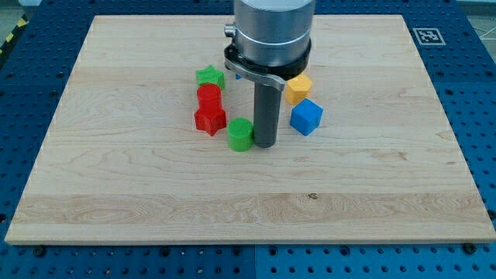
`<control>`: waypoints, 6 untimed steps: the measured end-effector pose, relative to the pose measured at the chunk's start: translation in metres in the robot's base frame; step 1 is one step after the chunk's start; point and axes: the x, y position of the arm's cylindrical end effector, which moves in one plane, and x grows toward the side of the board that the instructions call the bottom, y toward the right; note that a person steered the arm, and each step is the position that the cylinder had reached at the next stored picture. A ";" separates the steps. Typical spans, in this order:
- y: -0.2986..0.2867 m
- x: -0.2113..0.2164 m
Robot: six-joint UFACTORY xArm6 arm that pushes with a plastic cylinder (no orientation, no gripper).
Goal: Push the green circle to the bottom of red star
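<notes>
The green circle (240,134) is a short green cylinder on the wooden board, just right of and slightly below the red star (209,119). My tip (265,144) stands right beside the green circle, on its right side, touching or nearly touching it. The red star lies to the left of the green circle, almost touching it.
A red cylinder (209,95) sits directly above the red star, and a green star (210,76) above that. A yellow block (297,89) and a blue cube (306,116) lie right of the rod. The wooden board (116,186) rests on a blue perforated table.
</notes>
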 end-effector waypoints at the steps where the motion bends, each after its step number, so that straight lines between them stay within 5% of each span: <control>1: 0.000 0.000; 6: -0.026 0.000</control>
